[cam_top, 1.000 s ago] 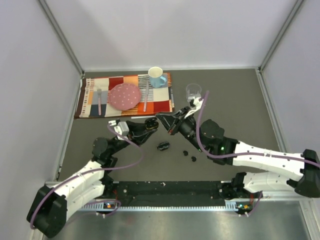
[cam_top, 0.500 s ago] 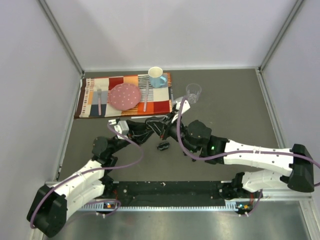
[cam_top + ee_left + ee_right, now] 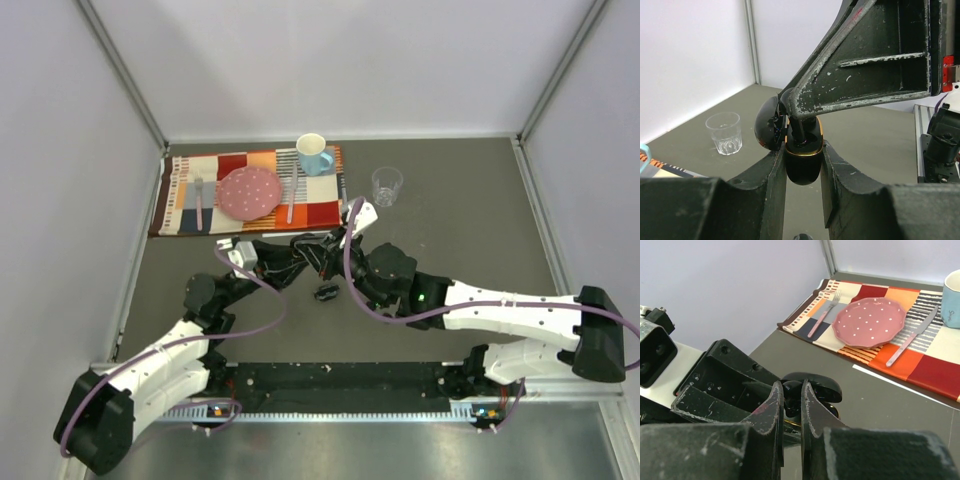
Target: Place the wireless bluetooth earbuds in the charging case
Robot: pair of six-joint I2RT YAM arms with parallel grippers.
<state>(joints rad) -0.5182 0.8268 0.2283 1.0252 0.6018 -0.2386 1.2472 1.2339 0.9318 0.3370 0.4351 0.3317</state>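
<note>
My left gripper (image 3: 802, 150) is shut on an open black charging case (image 3: 803, 162) with a gold rim. Its lid (image 3: 768, 131) is swung open to the left. My right gripper (image 3: 792, 390) is shut on a tiny glossy black earbud (image 3: 793, 391) and holds it at the case's open top, against the lid (image 3: 820, 386). In the top view the two grippers meet at mid-table, the left (image 3: 298, 258) and the right (image 3: 325, 250). A second black case (image 3: 326, 292) lies on the table just in front of them. The other earbuds are hidden under my right arm.
A patterned placemat (image 3: 200, 215) lies at the back left with a pink plate (image 3: 250, 192), a fork, a knife and a blue mug (image 3: 314, 154). A clear glass (image 3: 386, 185) stands to its right. White walls close the left, back and right.
My right gripper has moved left and down with the earbud, until it meets the open case in my left gripper. The left arm has barely moved.
</note>
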